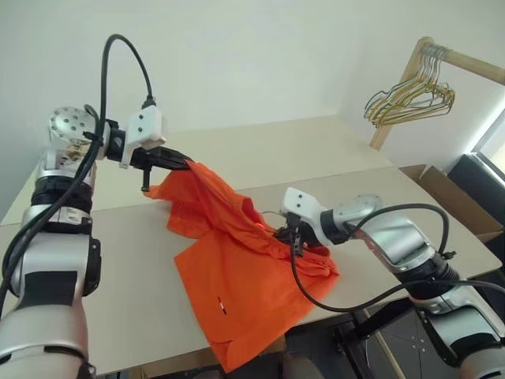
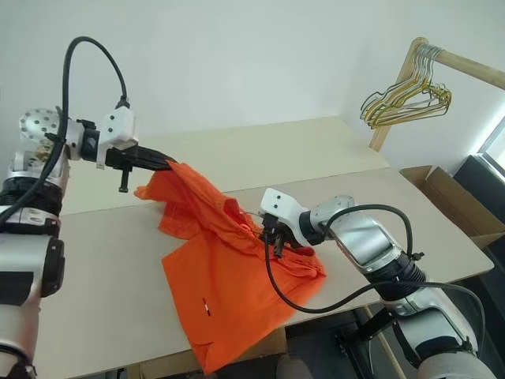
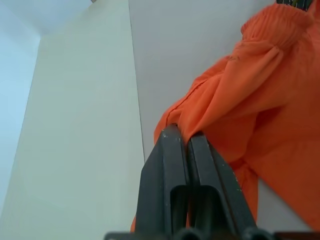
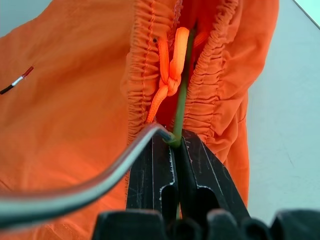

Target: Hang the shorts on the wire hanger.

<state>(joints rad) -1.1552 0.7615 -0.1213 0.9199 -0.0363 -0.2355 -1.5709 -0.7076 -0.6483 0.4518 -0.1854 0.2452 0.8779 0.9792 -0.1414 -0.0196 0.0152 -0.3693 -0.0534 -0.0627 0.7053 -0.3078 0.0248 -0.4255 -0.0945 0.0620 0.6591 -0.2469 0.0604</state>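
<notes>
shorts: the orange shorts (image 1: 241,276) lie spread on the beige table (image 1: 118,316), one corner drooping over the table's near edge; their far part is pulled up off the table into a ridge running between the two grippers.
left gripper: the left gripper (image 1: 186,164) is raised above the table's far-left part, its two black fingers (image 3: 170,165) pressed together on a pinch of the shorts' fabric, which hangs from them.
right gripper: the right gripper (image 1: 286,235) sits low over the table at the shorts' gathered waistband (image 4: 142,75), fingers clamped on a thin wire.
wire hanger: the wire hanger (image 4: 181,95) shows as an olive-green wire running from the right gripper into the waistband opening, beside the knotted orange drawstring (image 4: 170,70); most of it is hidden in the fabric.
white mark: a small mark (image 1: 220,304) shows on the flat part of the shorts, toward the table's near edge.
rack: a wooden rail (image 1: 465,63) beyond the table's far-right corner carries a cluster of wire hangers (image 1: 410,99).
</notes>
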